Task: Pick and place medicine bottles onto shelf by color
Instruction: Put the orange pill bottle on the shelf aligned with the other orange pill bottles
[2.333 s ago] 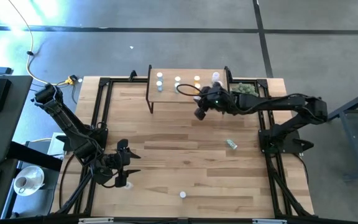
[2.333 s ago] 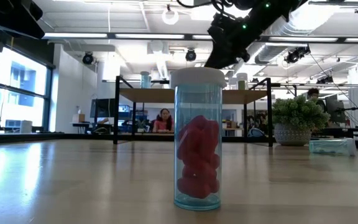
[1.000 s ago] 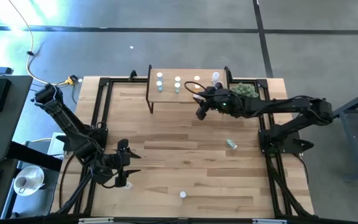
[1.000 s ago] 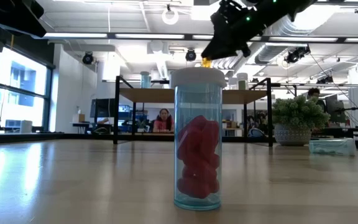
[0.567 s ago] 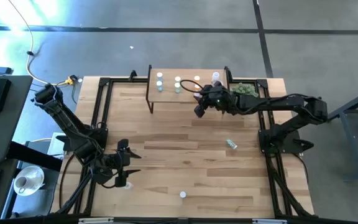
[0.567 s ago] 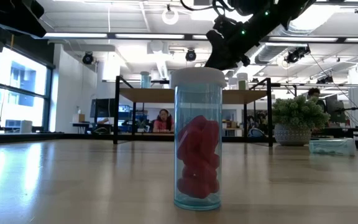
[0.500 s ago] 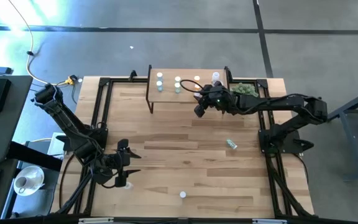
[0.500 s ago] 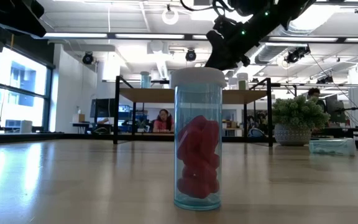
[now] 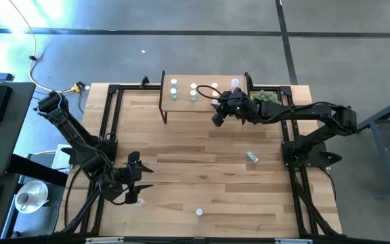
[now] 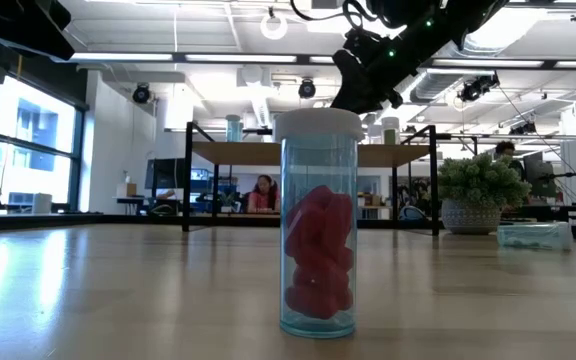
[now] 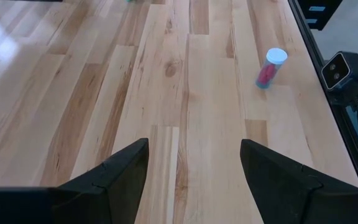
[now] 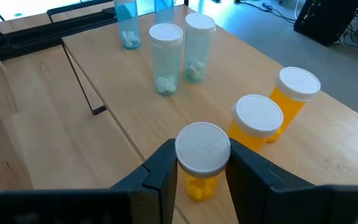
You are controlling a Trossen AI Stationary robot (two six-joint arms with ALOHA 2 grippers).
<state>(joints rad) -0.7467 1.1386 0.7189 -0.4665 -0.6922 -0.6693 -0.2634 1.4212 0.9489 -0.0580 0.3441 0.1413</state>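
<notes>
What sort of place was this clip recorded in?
Most likely a robotics lab in an open-plan workspace. A plank table framed by black rails stands on a bare concrete floor. The low view shows exposed ceiling ducts, overhead lights and a person seated at a desk far behind.

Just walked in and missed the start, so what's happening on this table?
The right gripper is shut on an orange bottle over the shelf, beside two other orange bottles already standing there. The left gripper waits open above the table, where a bottle with red pills still stands.
</notes>
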